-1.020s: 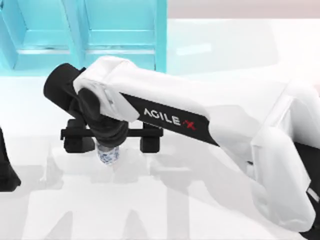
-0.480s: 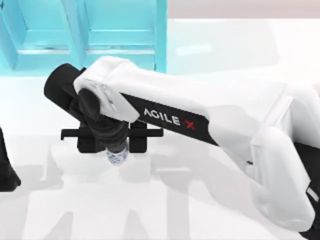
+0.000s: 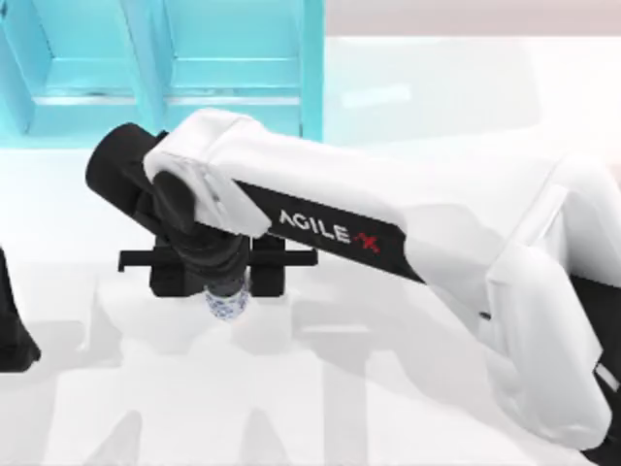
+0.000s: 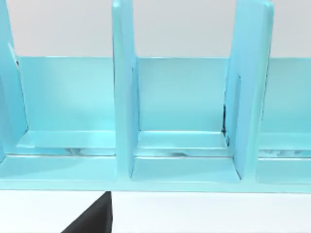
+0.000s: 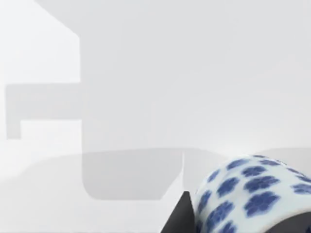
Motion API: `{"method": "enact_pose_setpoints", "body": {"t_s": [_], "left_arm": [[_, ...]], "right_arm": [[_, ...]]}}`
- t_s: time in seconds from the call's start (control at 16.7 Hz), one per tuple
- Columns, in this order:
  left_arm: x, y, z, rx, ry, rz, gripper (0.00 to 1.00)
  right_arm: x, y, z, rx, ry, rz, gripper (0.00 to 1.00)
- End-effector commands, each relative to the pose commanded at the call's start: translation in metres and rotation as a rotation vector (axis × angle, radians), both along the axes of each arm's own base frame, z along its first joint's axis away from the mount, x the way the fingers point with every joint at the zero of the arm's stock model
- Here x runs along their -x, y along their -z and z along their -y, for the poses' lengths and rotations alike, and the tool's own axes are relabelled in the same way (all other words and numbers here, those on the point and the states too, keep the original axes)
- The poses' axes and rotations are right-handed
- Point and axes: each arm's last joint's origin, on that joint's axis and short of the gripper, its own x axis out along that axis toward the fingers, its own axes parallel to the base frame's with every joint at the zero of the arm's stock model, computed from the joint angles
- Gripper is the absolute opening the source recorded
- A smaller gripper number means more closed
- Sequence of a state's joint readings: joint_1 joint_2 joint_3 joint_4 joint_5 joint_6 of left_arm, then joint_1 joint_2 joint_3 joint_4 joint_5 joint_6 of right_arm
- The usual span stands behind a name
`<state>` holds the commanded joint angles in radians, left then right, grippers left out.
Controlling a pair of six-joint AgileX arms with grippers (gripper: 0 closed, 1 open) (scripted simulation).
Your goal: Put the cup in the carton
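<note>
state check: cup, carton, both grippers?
cup: between the right gripper's fingers, not in the carton.
carton: open, its compartments hold no cup, at the table's far left.
right gripper: shut on the cup, in front of the carton.
left arm: parked at the table's left edge.

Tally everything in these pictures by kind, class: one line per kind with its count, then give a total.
Cup, white with blue flowers, held in the right gripper: 1
Carton, light blue with compartments: 1
Robot arms, the right reaching across the table, the left parked at the table's left edge: 2
Total: 4
</note>
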<state>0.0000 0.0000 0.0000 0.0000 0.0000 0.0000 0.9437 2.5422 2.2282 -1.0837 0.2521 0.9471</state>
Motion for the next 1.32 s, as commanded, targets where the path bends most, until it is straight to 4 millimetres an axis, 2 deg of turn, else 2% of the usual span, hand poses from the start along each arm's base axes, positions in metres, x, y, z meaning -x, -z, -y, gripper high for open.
{"method": "enact_pose_setpoints", "body": {"t_s": [0.3,0.42,0.54,0.72,0.84,0.96,1.02,1.14,1.2,1.32], "left_arm": [[0.000,0.000,0.000,0.000,0.000,0.000,1.00],[0.000,0.000,0.000,0.000,0.000,0.000,1.00],[0.000,0.000,0.000,0.000,0.000,0.000,1.00],[0.000,0.000,0.000,0.000,0.000,0.000,1.00],[0.000,0.000,0.000,0.000,0.000,0.000,1.00],[0.000,0.000,0.000,0.000,0.000,0.000,1.00],[0.000,0.000,0.000,0.000,0.000,0.000,1.00],[0.000,0.000,0.000,0.000,0.000,0.000,1.00],[0.000,0.000,0.000,0.000,0.000,0.000,1.00],[0.000,0.000,0.000,0.000,0.000,0.000,1.00]], "right_arm": [[-0.003,-0.002,0.003,0.000,-0.002,-0.001,0.00],[-0.021,-0.011,0.024,0.006,-0.002,-0.009,0.00],[-0.049,-0.024,0.061,0.019,-0.001,-0.024,0.00],[-0.094,-0.051,0.151,0.034,0.002,-0.055,0.00],[-0.114,-0.072,0.228,0.037,0.005,-0.073,0.00],[-0.118,-0.092,0.315,0.037,0.007,-0.085,0.00],[-0.112,-0.101,0.358,0.037,0.008,-0.088,0.00],[-0.088,-0.117,0.436,0.037,0.007,-0.085,0.00],[-0.071,-0.124,0.468,0.037,0.006,-0.080,0.00],[-0.033,-0.134,0.513,0.038,0.004,-0.065,0.00]]}}
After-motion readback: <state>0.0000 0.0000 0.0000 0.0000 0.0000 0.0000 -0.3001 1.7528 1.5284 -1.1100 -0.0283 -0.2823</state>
